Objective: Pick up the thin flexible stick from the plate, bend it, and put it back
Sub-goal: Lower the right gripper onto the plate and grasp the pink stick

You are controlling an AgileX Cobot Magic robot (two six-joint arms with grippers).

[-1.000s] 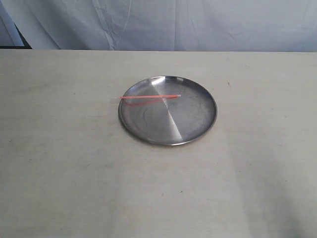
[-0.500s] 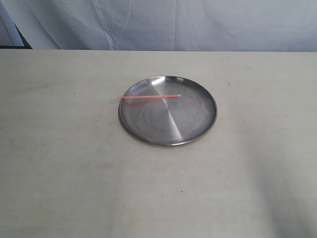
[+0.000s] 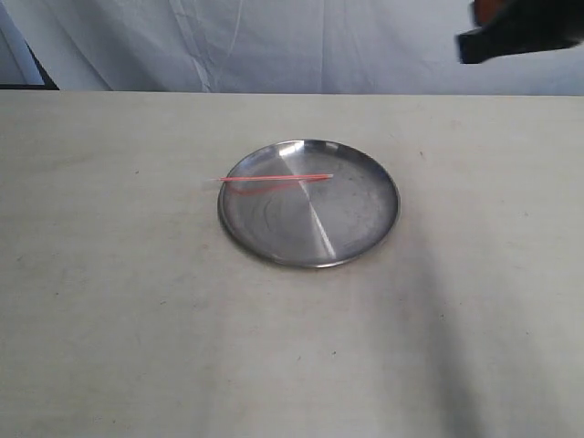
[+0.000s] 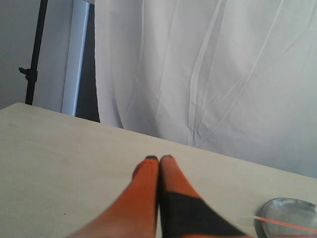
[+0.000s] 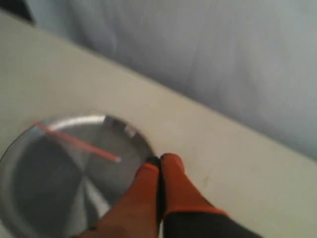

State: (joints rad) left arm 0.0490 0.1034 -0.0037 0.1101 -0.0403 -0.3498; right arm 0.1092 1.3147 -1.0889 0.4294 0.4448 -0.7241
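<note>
On the worktop [image 3: 137,319], the thin flexible stick [image 3: 274,178] is rested across the plate [image 3: 351,224] (one end overhanging, likely easing a pinch); left gripper [image 4: 159,159] and right gripper [image 5: 159,159] are seen pressed together, empty

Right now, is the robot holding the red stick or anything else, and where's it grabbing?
Nothing is held. The left gripper and right gripper are both shut on nothing, and the thin stick lies untouched on the plate.
</note>
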